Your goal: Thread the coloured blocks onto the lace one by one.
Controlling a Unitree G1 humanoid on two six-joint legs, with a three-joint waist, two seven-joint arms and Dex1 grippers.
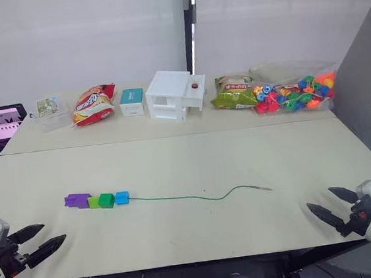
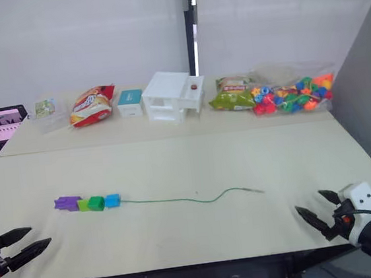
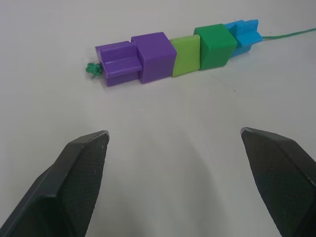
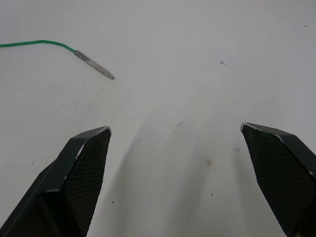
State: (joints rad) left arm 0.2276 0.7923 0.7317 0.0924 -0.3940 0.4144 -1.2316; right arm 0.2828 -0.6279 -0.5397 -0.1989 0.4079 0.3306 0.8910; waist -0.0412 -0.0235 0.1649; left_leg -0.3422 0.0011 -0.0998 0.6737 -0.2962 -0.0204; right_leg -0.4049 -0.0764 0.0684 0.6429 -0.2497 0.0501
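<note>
we see the coloured blocks (image 1: 96, 200) strung in a touching row on the lace (image 1: 198, 195), at 1 o'clock from the left gripper (image 1: 37, 241). both it and the right gripper (image 1: 326, 202) are spread apart, empty.

A pale beige desk (image 1: 174, 160) is set against white wall panels (image 1: 75, 38), split by a dark vertical gap (image 1: 189, 26) at 12 o'clock.

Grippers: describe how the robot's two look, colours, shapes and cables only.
Each gripper, left and right, has two black, tapering, pointed fingers with a fine cross-hatched texture on the inner faces. Behind them sit white blocky housings with dark screw holes. Red parts show at the right wrist, and a black cable loops off it.
</note>
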